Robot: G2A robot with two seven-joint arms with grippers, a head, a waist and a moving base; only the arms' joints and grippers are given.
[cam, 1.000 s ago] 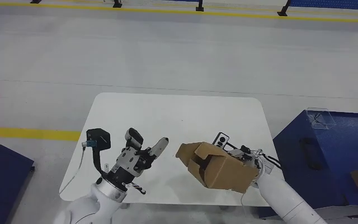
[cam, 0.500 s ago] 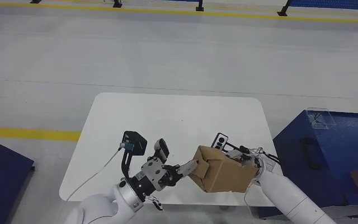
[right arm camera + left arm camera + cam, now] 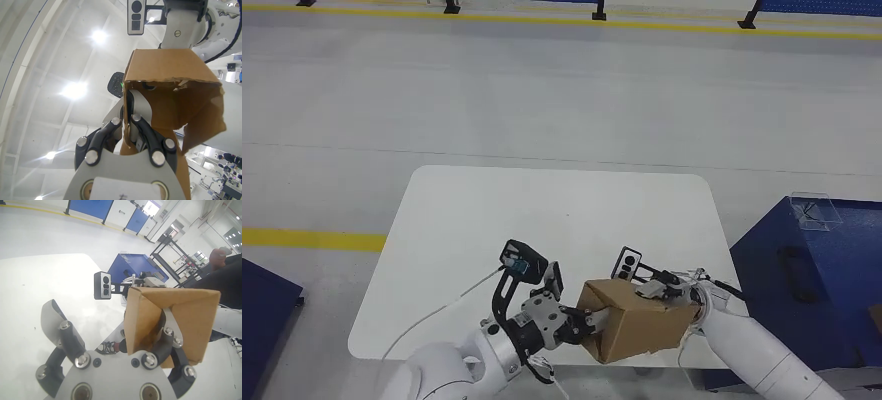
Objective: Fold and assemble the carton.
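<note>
Carton (image 3: 637, 318) at bench (image 3: 542, 220) 5 o'clock edge; right hand (image 3: 126, 121) pinching its side wall; left hand (image 3: 106, 313) spread open, one finger on the end flap; light, crushable board, so grip near the creases.

The carton (image 3: 637, 318) is hanging low and right of centre in the top view, over the near edge of the surface (image 3: 542, 210). It is plain brown cardboard, partly squared into a box and held tilted, with a broad panel facing up. In the left wrist view its end panels are meeting in a deep crease, where one of the left fingers (image 3: 171, 321) is resting. In the right wrist view its open end is showing a ragged edge, a loose flap is drooping at the lower right, and the right fingers (image 3: 137, 121) are pinching one side wall.
</note>
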